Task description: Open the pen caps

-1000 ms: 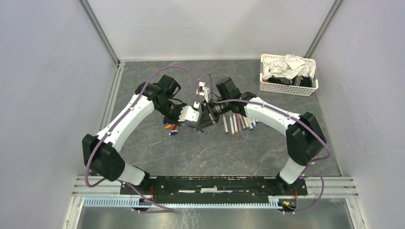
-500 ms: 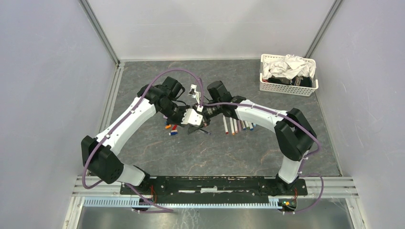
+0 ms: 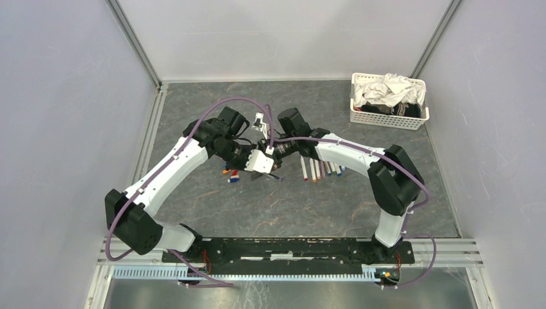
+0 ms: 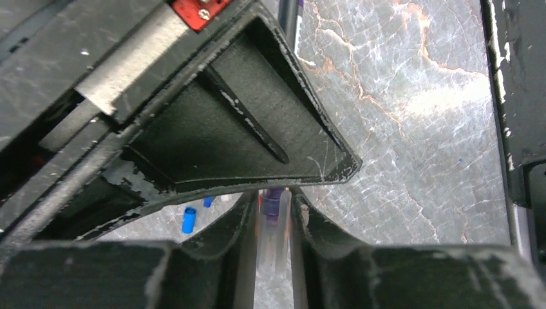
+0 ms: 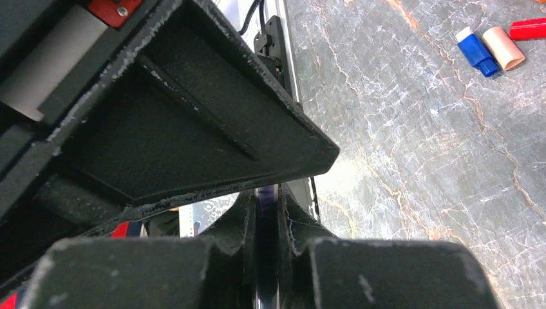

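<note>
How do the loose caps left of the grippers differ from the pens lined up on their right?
The loose caps are short coloured stubs bunched in a small cluster. The lined-up pens are long white barrels with coloured ends, laid side by side in a row. Both lie on the grey table.

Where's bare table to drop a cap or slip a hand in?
Free: near strip between pen row and base rail; far-left corner behind left arm; gap between right arm and basket. Crowded: centre, loose caps to pen row.
</note>
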You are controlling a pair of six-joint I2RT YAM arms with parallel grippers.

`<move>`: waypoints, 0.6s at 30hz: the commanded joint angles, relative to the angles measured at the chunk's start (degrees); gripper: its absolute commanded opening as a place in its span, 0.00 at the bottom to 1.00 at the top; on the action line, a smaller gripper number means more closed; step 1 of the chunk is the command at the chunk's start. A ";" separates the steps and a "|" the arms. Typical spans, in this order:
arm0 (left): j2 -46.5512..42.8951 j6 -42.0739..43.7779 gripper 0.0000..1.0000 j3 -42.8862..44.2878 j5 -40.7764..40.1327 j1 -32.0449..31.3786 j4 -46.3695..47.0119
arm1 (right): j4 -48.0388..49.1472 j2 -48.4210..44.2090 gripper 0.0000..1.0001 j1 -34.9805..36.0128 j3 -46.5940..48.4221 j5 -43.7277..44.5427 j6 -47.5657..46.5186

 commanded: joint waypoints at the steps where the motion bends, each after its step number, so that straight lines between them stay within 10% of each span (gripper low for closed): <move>1: 0.14 -0.48 0.18 -0.27 3.26 -0.26 0.62 | 3.50 0.70 0.00 0.00 1.17 -1.91 1.48; 3: 0.50 -0.22 0.03 -0.44 1.98 -0.19 0.85 | 3.84 0.10 0.00 -0.60 -0.58 -2.04 1.21; 18: 5.68 7.87 0.02 -0.68 -3.70 14.28 1.43 | -7.48 -12.86 0.00 -12.04 -21.42 7.45 -14.17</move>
